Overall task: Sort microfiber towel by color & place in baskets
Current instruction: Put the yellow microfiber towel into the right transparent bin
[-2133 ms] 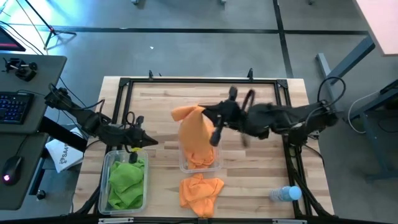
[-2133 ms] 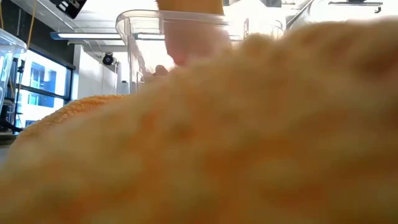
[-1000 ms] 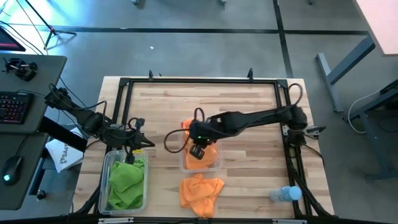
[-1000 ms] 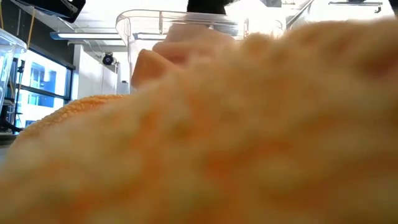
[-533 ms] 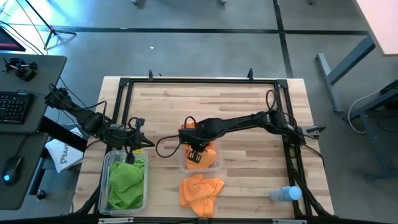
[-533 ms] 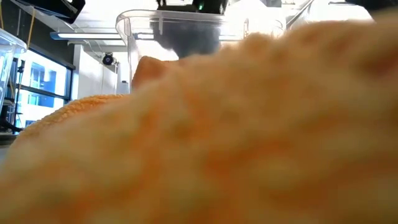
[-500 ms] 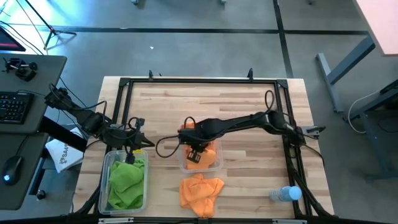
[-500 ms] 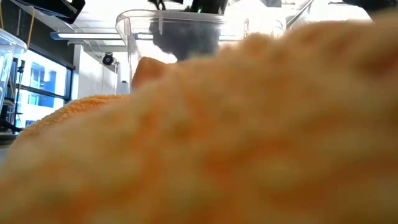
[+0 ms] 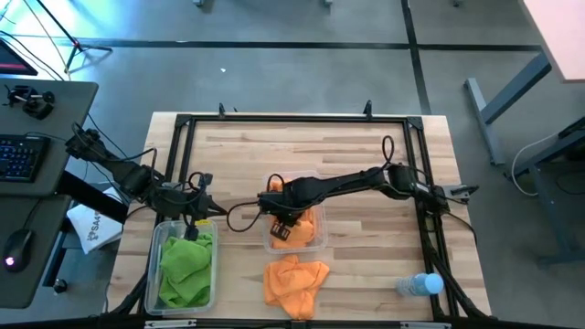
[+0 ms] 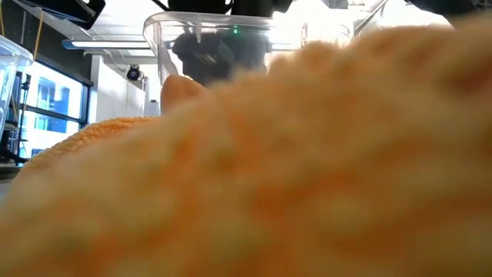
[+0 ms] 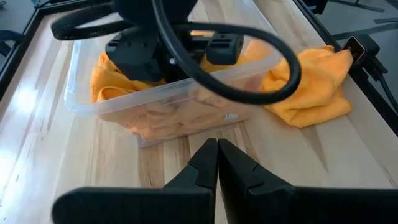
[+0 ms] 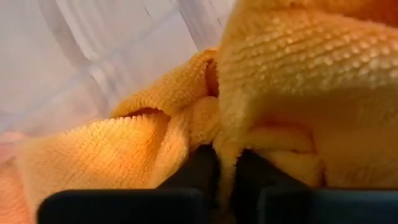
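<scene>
Orange towel point(image 9: 294, 226) pinched in right claw point(image 9: 282, 222), low in middle bin point(image 9: 319, 239): part wide, lift straight clear.

A blurred orange towel point(image 10: 307, 177) fills nearly the whole low view, hiding the table and most of the clear basket point(image 10: 173, 31) behind it. In the right wrist view, orange cloth point(image 12: 292, 81) covers the fingertips of the right gripper point(image 12: 225, 163), so its grip cannot be judged. In the high view, the water bottle point(image 9: 420, 285) is too small to show detail.
</scene>
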Tool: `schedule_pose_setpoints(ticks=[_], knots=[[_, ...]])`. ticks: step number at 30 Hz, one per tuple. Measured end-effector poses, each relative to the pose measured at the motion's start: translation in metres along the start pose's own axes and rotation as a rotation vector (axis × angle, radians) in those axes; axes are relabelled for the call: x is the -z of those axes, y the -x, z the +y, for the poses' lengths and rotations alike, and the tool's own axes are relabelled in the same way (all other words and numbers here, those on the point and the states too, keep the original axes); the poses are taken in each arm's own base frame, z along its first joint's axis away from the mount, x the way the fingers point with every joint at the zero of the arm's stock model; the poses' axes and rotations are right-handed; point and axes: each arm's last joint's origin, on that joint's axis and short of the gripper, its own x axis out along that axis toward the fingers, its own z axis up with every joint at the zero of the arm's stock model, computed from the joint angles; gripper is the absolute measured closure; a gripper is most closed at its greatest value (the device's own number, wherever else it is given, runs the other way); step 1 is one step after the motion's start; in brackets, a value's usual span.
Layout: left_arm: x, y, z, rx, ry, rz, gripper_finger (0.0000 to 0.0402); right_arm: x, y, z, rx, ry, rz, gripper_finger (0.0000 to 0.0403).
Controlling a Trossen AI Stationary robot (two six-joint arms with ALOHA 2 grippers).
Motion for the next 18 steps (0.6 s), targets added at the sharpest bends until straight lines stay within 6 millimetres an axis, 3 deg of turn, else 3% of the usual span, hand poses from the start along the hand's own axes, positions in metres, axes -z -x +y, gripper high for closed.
schedule_pose_setpoints(ticks=[6, 10, 15, 18], knots=[[0.000, 0.000, 0.000, 0.000, 0.010, 0.000, 0.0401, -0.005, 0.021, 0.004, 0.000, 0.003, 0.001, 0.0308], [0.000, 0.000, 0.000, 0.000, 0.043, 0.000, 0.0401, -0.007, 0.048, 0.008, 0.019, 0.018, -0.008, 0.0277], [0.000, 0.000, 0.000, 0.001, 0.053, -0.001, 0.0401, 0.000, 0.087, 0.024, 0.160, 0.066, -0.129, 0.0269], [-0.001, 0.000, 0.000, 0.002, 0.058, -0.011, 0.0401, 0.015, 0.105, 0.027, 0.196, 0.059, -0.168, 0.0274]])
